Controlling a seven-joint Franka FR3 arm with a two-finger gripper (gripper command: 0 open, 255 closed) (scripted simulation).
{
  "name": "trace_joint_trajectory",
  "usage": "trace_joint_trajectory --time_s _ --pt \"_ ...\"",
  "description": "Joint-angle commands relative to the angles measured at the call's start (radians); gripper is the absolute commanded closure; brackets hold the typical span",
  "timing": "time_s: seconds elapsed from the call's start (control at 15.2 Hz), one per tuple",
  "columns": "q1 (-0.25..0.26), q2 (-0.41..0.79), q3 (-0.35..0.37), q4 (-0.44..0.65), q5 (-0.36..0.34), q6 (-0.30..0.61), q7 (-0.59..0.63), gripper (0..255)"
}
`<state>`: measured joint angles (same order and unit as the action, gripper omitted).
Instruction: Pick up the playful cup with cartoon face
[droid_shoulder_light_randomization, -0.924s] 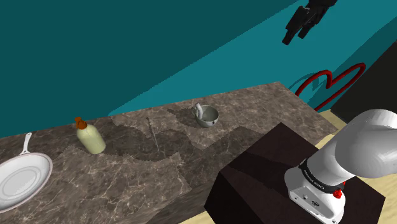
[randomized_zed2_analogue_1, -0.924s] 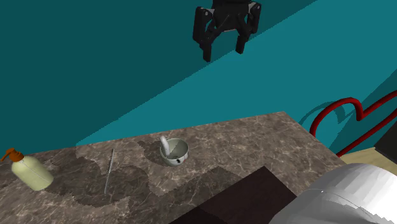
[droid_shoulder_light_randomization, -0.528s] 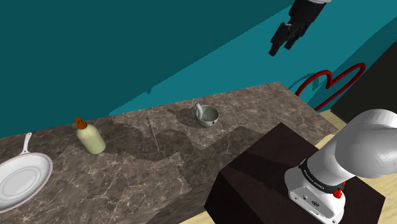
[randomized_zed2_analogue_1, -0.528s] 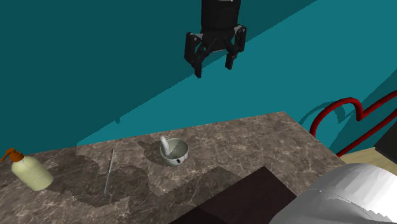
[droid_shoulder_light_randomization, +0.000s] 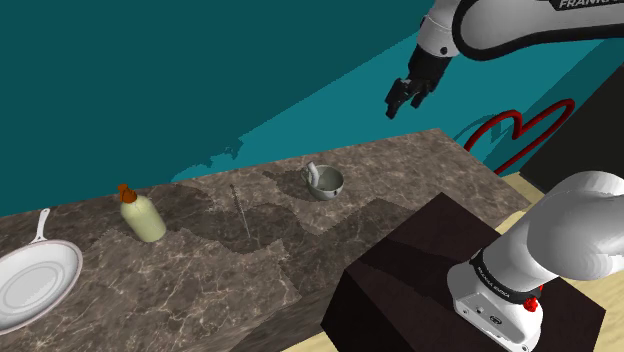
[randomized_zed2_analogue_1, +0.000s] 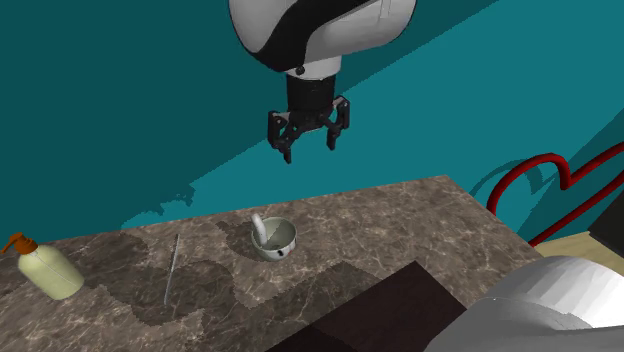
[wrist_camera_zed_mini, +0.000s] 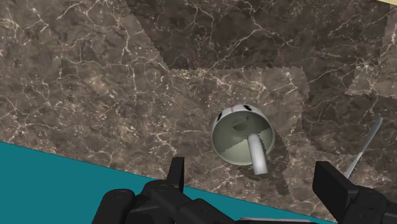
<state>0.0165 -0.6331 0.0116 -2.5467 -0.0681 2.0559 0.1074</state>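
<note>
Gripper is wide open with nothing between the jaws, hanging in the air well above the counter. The second exterior view puts it at about 1 o'clock of the cup, and so does the shoulder view, gripper vs cup. The cup sits upright on the marble, near the back edge by the teal wall. Wrist view adds the face: dark eyes and mouth on the cup wall, on the side away from the gripper, with a pestle inside pointing toward it. A thin rod lies beside the cup, apart from it. Shoulder view adds a white pan at 8 o'clock of the cup and an orange-capped bottle at 9 o'clock.
</note>
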Motion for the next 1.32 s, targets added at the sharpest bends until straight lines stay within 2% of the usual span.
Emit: trace_joint_trajectory --time_s 0.0,0.66,0.92,1.25 --pt "0.001 0.06 0.012 -0.02 0.001 0.08 0.024 0" --pt "-0.008 0.414 0.077 -0.027 -0.035 0.429 0.16 0" --pt "-0.017 0.58 0.098 0.014 -0.088 0.546 0.237 0" --pt "-0.007 0.794 0.096 0.101 -0.19 0.66 0.358 0"
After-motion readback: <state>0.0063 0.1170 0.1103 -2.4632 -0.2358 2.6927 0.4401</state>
